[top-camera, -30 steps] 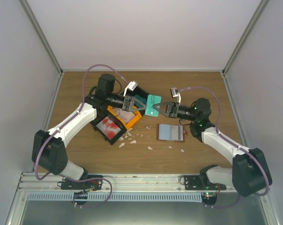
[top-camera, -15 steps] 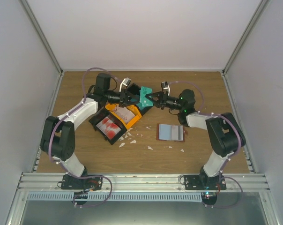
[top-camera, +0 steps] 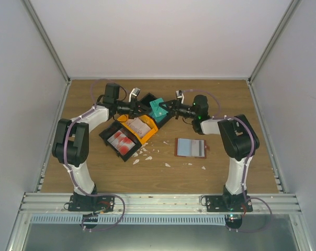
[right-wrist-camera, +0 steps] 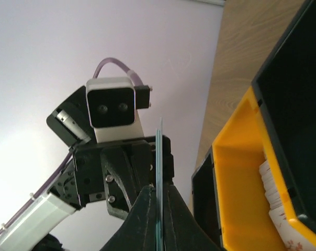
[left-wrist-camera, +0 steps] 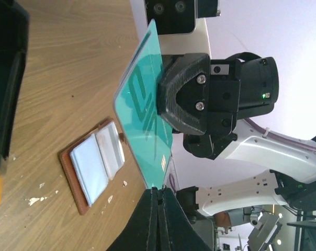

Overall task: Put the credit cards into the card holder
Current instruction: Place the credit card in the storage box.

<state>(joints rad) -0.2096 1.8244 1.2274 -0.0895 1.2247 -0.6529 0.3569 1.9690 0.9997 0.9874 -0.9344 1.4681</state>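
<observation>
So the teal card [left-wrist-camera: 139, 123] is up in the air, held by the right gripper alone. The left gripper [left-wrist-camera: 158, 201] has its fingers shut on nothing, tips just at one corner, and the right gripper [right-wrist-camera: 159, 209] is squeezed shut on the opposite end, nose to nose with the left one. To me it looks like a handoff. The card is on edge between them, so each hand could bite a bare strip without bumping the other.

The side makes sense too. The card holder [left-wrist-camera: 92, 170] is lying open on the table [top-camera: 226, 99], blue inside facing up. It's down below the right gripper and toward that arm's base, well apart from the card. The black-and-orange tray [right-wrist-camera: 234, 178] sits under the left gripper, with a red-and-white card [top-camera: 121, 140] in it. My guess is left picks from the tray and right delivers to the holder.

Stuff I can't make out:
- How much of the card the right gripper's pads actually cover. The right wrist view only shows the card as a thin line.
- Whether the right grip is about to let go. It just looks closed.
- The holder's slots. I can see pale panels but not which pocket is free.
- How many cards are in the tray. The arms cover part of it from above, and the right wrist view cuts off the pale stack.
- The white scraps [top-camera: 147, 151] near the tray are too small to identify.
</observation>
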